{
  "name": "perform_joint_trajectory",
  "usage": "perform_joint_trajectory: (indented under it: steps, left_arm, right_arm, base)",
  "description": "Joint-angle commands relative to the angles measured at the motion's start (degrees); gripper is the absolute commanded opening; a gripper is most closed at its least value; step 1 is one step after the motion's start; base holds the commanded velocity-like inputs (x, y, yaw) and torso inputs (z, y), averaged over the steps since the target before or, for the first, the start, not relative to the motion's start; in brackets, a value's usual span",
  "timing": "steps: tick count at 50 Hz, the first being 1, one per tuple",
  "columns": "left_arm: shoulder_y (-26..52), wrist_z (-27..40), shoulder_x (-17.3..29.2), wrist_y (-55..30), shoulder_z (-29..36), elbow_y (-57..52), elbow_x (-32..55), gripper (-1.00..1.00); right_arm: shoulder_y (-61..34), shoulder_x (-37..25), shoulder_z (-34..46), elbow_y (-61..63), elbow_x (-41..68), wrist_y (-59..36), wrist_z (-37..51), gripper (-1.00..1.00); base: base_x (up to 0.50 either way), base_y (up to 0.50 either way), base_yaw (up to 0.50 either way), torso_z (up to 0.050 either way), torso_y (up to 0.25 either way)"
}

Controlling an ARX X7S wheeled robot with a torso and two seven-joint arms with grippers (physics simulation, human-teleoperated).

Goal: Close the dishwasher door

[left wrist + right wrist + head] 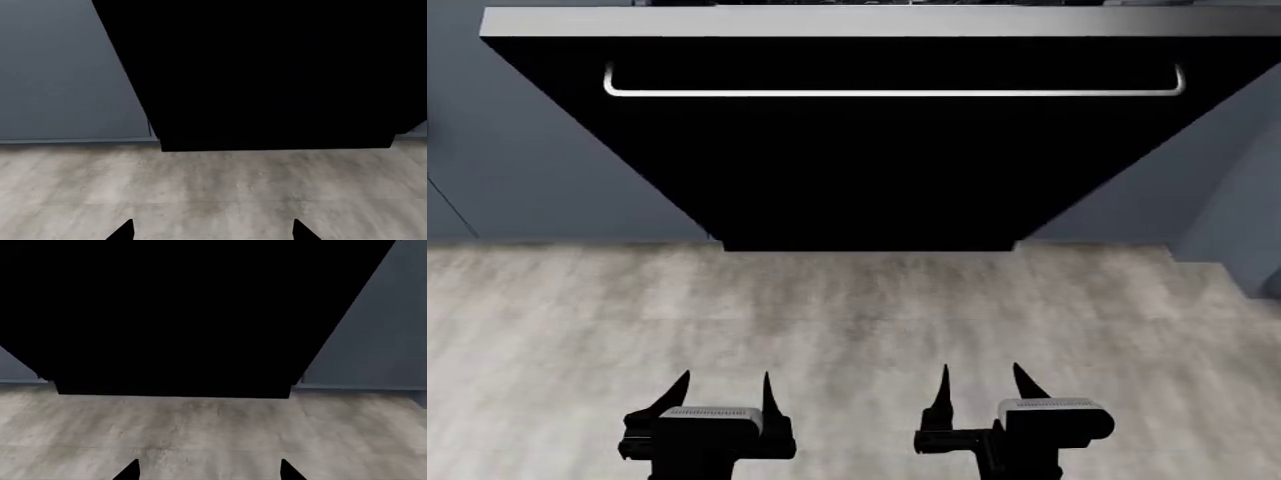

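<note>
The dishwasher door (868, 170) is a large glossy black panel hanging open and tilted out toward me, with a thin silver bar handle (894, 92) and a brushed silver top edge (881, 22). It fills the upper part of the left wrist view (267, 75) and the right wrist view (180, 315). My left gripper (726, 385) and right gripper (980, 380) are both open and empty, high above the floor, well short of the door's lower edge. Only the black fingertips (123, 231) (130, 471) show in the wrist views.
Blue-grey cabinet fronts (547, 170) flank the door on both sides (1228, 190). A pale grey wood-look floor (854, 320) stretches between me and the cabinets' base.
</note>
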State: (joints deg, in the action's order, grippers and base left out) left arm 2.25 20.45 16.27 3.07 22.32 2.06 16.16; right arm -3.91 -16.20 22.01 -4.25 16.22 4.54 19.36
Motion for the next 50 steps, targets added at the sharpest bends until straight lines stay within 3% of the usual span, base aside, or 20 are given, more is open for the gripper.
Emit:
perform_joint_trajectory:
  steps: [1,14,50]
  left_arm:
    - [0.1,0.1,0.1,-0.1,0.2,0.0,0.2,1.00]
    - [0.3,0.2,0.2,0.1,0.4,0.2,0.3,1.00]
    - [0.3,0.9,0.6,0.4,1.0,0.1,0.3,1.00]
  right_arm:
    - [-0.2,0.0,0.2,-0.2,0.1,0.1,0.1,1.00]
    - [-0.3,-0.1,0.4,-0.4,0.1,0.3,0.3,1.00]
    - [-0.2,-0.6,1.3,0.0,0.4,0.8,0.2,1.00]
  base:
    - [0.00,-0.25,0.00,0.000,0.000]
    - [0.00,-0.25,0.00,0.000,0.000]
    - [0.00,0.00,0.00,0.000,0.000]
